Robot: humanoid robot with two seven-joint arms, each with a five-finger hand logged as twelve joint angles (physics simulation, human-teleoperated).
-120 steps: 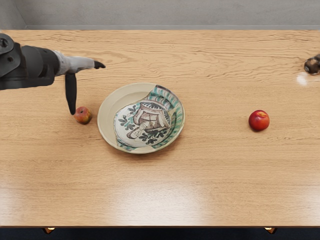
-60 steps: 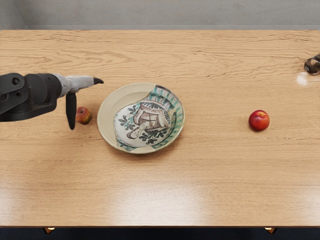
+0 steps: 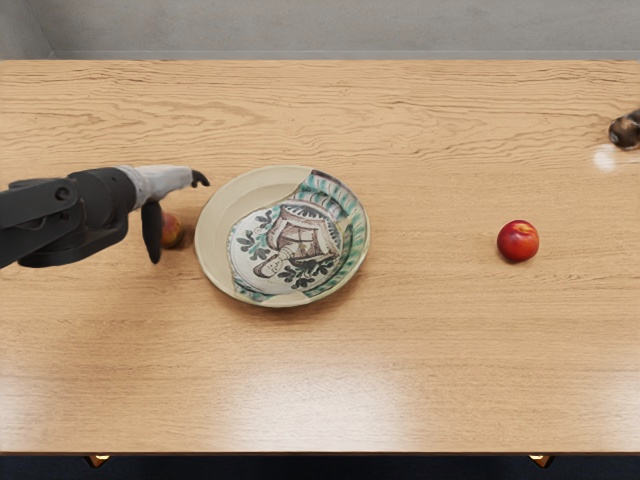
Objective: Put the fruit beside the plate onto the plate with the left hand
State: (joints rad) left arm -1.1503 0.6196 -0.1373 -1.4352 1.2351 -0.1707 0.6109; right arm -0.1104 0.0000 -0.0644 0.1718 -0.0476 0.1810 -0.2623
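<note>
A small red-orange fruit lies on the table just left of the painted plate. My left hand comes in from the left edge and sits over the fruit. Its fingers are spread: the thumb hangs down on the fruit's left side and partly hides it, while a finger points right above it. Nothing is grasped. A tip of my right hand shows at the right edge, resting on the table.
A red apple lies on the wooden table well to the right of the plate. The table's front edge runs along the bottom of the view.
My left arm has dropped lower, bringing the hand down around the small fruit. The fruit, the plate and the apple have not moved.
</note>
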